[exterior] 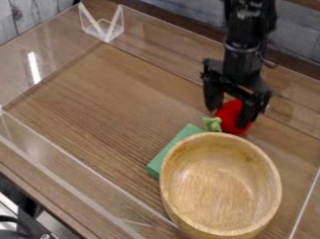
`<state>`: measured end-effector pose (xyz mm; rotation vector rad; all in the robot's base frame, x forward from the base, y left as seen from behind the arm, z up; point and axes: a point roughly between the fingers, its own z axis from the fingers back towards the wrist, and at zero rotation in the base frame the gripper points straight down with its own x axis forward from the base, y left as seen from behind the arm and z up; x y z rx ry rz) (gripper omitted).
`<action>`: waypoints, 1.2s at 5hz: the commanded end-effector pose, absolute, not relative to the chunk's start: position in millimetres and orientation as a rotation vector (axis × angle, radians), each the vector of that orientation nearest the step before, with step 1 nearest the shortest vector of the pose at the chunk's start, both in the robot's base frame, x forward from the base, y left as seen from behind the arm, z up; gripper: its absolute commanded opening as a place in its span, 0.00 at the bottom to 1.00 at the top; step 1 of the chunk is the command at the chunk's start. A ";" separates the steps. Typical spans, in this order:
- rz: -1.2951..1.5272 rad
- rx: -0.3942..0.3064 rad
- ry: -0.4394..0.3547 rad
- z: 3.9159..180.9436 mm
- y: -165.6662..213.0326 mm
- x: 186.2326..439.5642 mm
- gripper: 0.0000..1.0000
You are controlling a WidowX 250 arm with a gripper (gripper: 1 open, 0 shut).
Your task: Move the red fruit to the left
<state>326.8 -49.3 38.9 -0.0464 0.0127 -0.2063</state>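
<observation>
Red fruit (233, 116): a small, rounded, matte toy strawberry resting on the table (110, 100), just beyond the wooden bowl (221, 186) and beside the corner of the green sponge (178, 147). The pincer (235, 104) points straight down around the fruit, jaws apart, one on each side; no grip is made.

Likely faults from this position:
- A rounded surface may squirt out of the closing jaws if they meet off-centre.
- Fingertips set too low may scrape the wood-grain table.
- The sponge is soft and thick; a jaw catching its corner would drag it leftward with the fruit.
- The bowl, smooth-turned and pale, stands near; a sideways sweep could nudge its rim.
</observation>
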 end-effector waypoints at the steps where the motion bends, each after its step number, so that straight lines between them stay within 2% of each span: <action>1: -0.191 -0.040 -0.050 58.9 -58.3 337.2 0.00; 3: -0.139 -0.054 -0.120 98.5 -55.1 329.9 0.00; 4: -0.082 -0.052 -0.168 117.2 -29.5 325.7 0.00; 6: -0.025 -0.019 -0.190 124.6 54.2 332.1 0.00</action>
